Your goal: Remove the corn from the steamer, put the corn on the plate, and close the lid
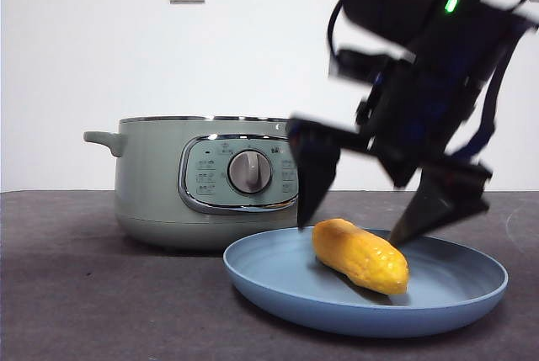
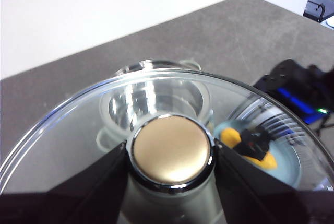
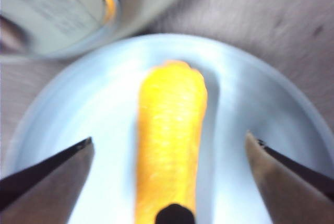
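Corn [image 1: 360,256] on plate [image 1: 455,306]; right end effector [image 1: 383,214] open above; left end effector [image 2: 172,153] grips lid [image 2: 78,130].

Front view low, level across table. Right wrist view close above corn [image 3: 169,140] on plate [image 3: 250,83] (shared with front). Left wrist view over lid [image 2: 68,130].

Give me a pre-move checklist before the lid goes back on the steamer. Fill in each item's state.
1. Corn lying on the plate: ok.
2. Right hand open, clear of the corn: ok.
3. Left hand shut on the lid by its knob: ok.
4. Steamer rim uncovered: ok.
5. Steamer empty inside: cannot tell.
6. Right hand out of the lid's path: not ok, it hangs low beside the steamer.
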